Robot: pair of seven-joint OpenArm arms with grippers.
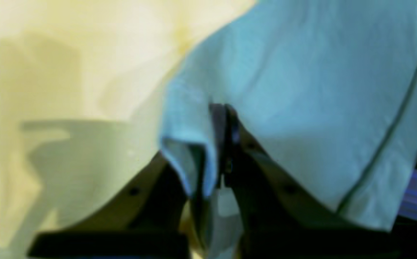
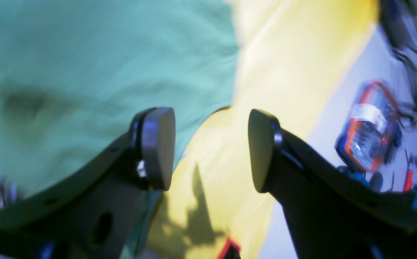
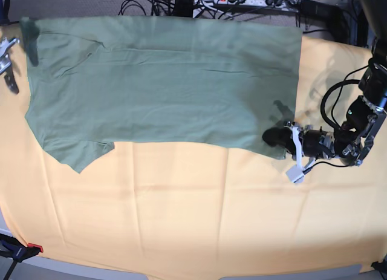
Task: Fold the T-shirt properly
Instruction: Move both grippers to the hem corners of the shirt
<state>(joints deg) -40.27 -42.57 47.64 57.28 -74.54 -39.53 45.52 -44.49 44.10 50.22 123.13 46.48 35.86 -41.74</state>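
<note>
In the left wrist view, the left gripper (image 1: 222, 144) is clenched on a hem fold of the T-shirt (image 1: 302, 90). In the right wrist view, the right gripper (image 2: 212, 147) is released above the shirt edge. In the base view, the shirt is spread toward 12 o'clock on the yellow-orange cloth (image 3: 193, 213) covering the surface; the held corner at 3 o'clock is best lifted evenly.

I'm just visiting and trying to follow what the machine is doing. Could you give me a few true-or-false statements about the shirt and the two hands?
1. The left hand is pinching the T-shirt. True.
2. The right hand grips the shirt too. False: it is open, holding nothing.
3. The shirt is folded into a small square. False: it lies spread out.
4. The shirt rests on a yellow-orange cloth. True.
5. The shirt has a big printed picture. False: none shows.
</note>
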